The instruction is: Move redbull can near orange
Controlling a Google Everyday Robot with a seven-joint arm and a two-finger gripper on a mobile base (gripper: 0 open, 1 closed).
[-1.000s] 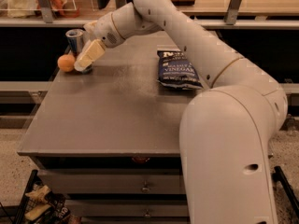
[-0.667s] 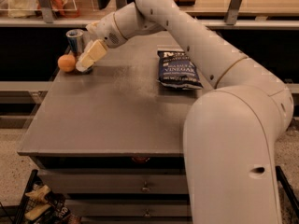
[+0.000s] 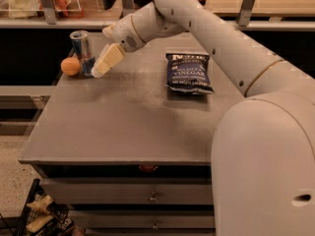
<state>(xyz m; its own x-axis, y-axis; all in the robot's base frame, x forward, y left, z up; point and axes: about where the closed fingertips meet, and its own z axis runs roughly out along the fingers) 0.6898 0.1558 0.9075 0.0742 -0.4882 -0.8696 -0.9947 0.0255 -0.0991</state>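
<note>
- Nearest, at the right, the robot's bulky white body (image 3: 266, 166) fills the lower corner; its arm (image 3: 216, 38) rises from there and reaches away to the left over the table
- Below the front edge of the grey table (image 3: 123, 127) sits a drawer front (image 3: 152, 196) with a small handle; low at the left, on the speckled floor, lies some dark and pale clutter (image 3: 37, 215) that cannot be made out
- The near and middle parts of the tabletop are plain grey; farther back, right of centre, a dark-blue chip bag (image 3: 188, 73) lies flat, well apart from the other items
- At the far left of the table the gripper (image 3: 100, 70) points down and to the left, its pale tip just beside the right side of the redbull can (image 3: 80, 45) and overlapping its lower edge; it is open and not gripping the can
- The redbull can stands upright near the far left corner; the orange (image 3: 71, 66) rests just to its left, close against its base
- Behind the table runs a pale shelf edge (image 3: 29, 23) with metal uprights
</note>
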